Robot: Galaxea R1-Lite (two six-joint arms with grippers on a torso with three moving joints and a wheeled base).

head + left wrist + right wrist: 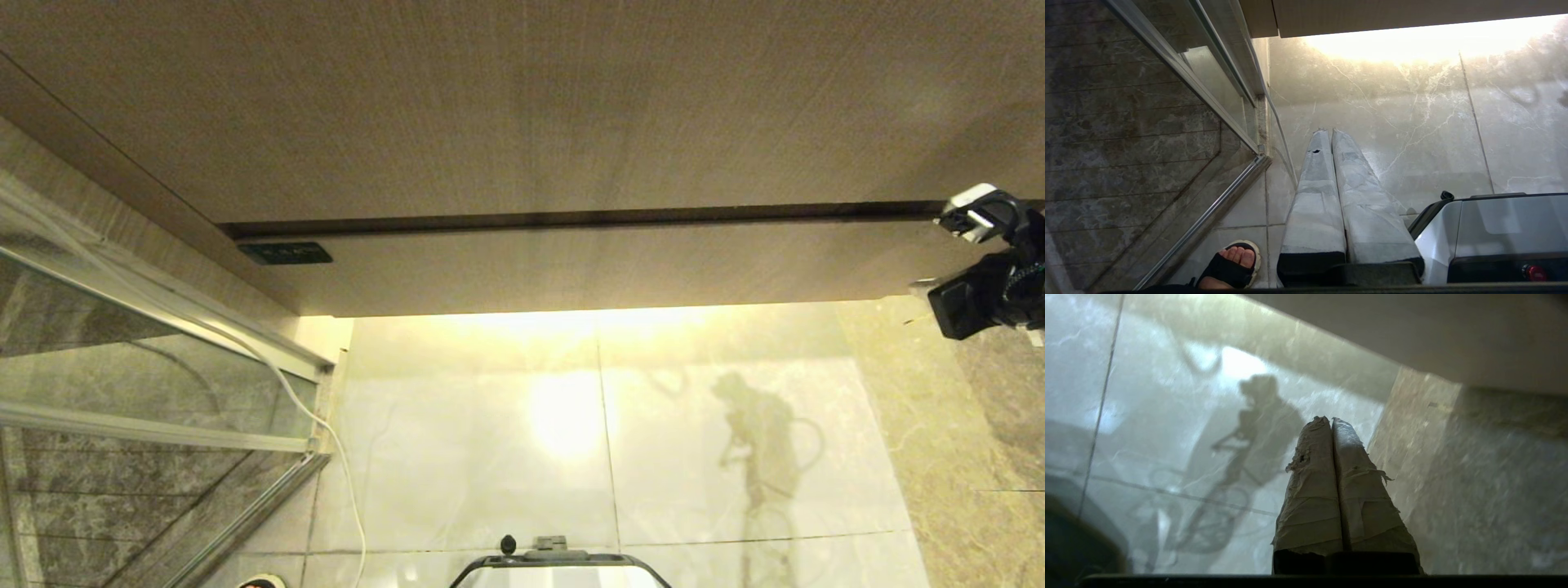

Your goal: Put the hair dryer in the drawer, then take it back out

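The hair dryer is out of view in all three views. The drawer (522,122) shows only as a flat wood-grain front, shut flush above a dark seam. My right gripper (968,214) is raised at the far right, level with that seam. Its taped fingers (1310,490) are pressed together with nothing between them, pointing at the floor tiles near the corner of a marble wall. My left gripper (1327,131) hangs parked low over the floor. It is shut and empty.
A glass shower partition (147,384) with a metal frame stands at the left, and a white cord (343,465) runs down along it. A person's sandalled foot (1231,265) rests on the tiles beside my base (559,567). A marble wall (963,425) bounds the right.
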